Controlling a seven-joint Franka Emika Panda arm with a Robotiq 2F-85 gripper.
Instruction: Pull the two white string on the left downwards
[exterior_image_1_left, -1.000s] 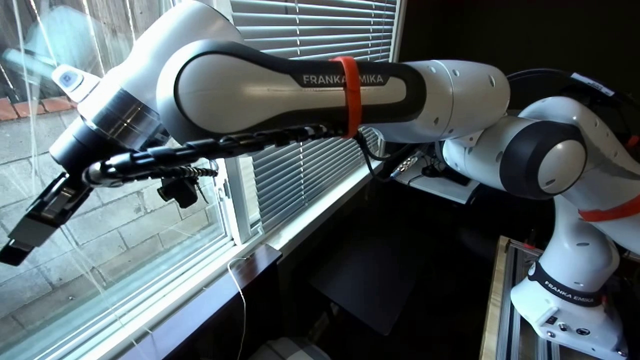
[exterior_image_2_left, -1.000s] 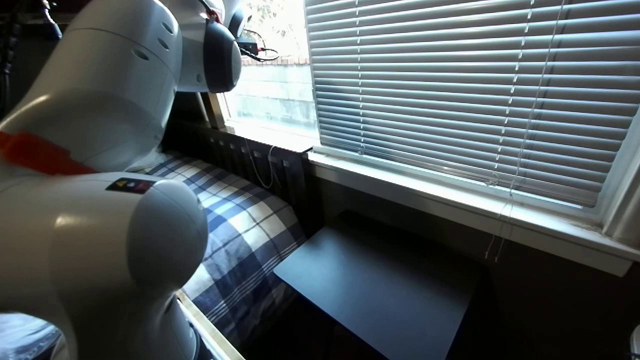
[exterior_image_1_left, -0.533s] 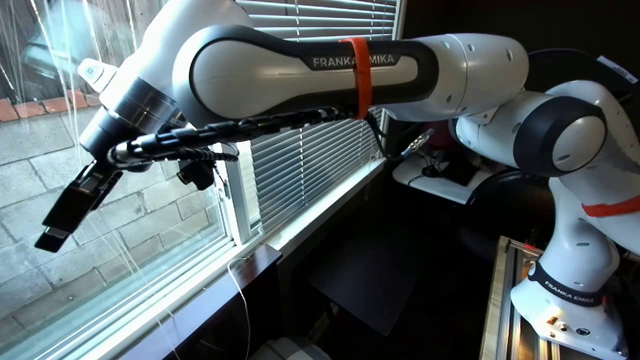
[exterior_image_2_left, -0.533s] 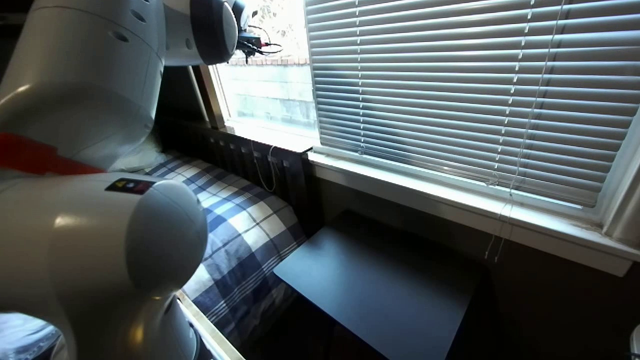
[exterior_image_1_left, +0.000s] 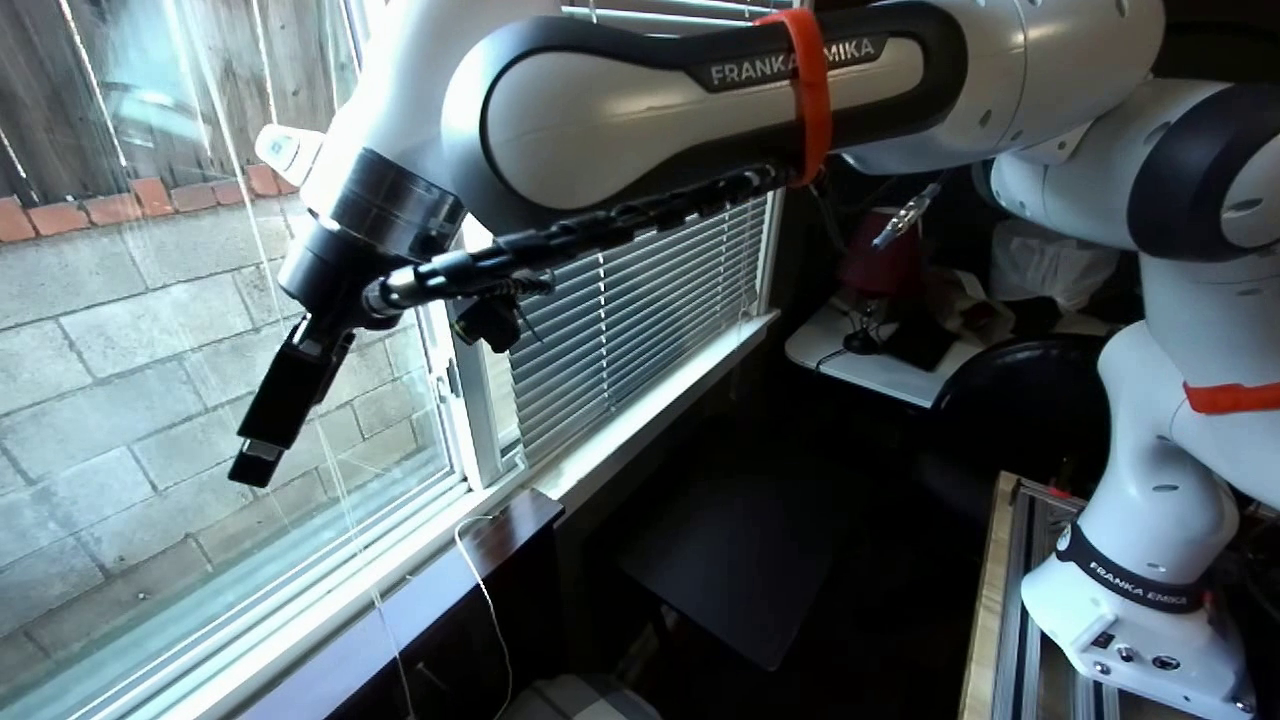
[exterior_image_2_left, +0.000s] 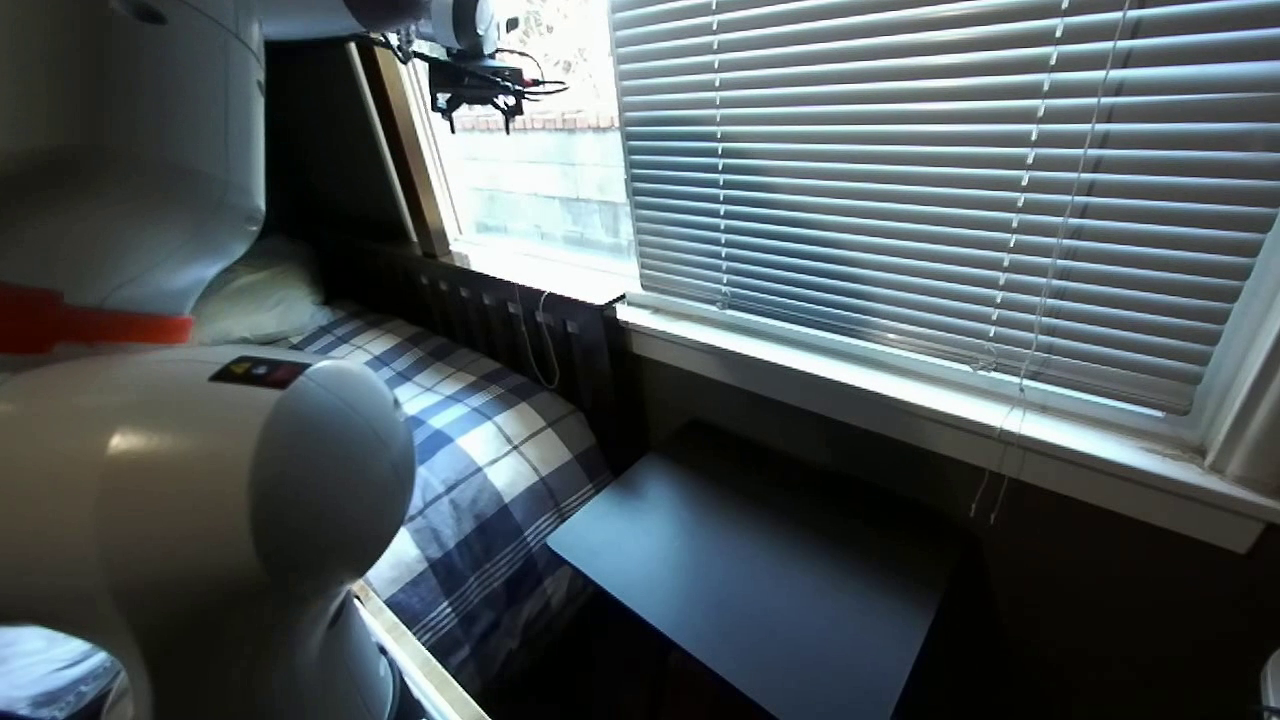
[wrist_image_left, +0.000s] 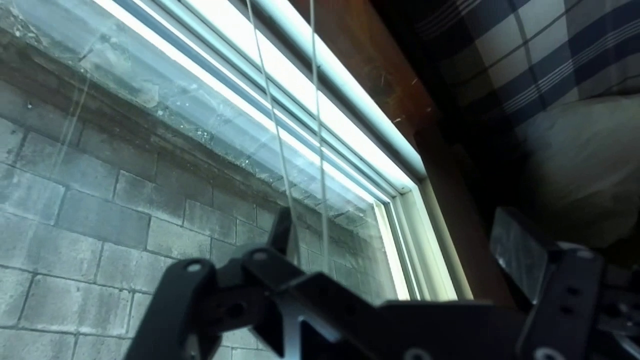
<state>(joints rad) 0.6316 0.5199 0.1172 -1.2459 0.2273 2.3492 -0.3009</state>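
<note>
The window (exterior_image_2_left: 560, 210) is very bright. Outside of the window there are a grey block wall (exterior_image_1_left: 115, 420), topped with red bricks (exterior_image_1_left: 112, 208), and a wooden fence (exterior_image_1_left: 60, 90). Beside the window hangs a white blind (exterior_image_2_left: 900, 190). Lower than the window lie a checked bed cover (exterior_image_2_left: 480, 450) and a dark tabletop (exterior_image_2_left: 760, 560). Well apart from the window, a red lamp (exterior_image_1_left: 872, 275) stands on a white table (exterior_image_1_left: 880, 370).

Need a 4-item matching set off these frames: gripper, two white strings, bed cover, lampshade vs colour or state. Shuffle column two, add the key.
Column 1
1. gripper
2. two white strings
3. bed cover
4. lampshade

Column 2
A. dark red
B. blue-and-white plaid
C. open
D. running side by side in the wrist view

Pairs: 1-C, 2-D, 3-B, 4-A
</note>
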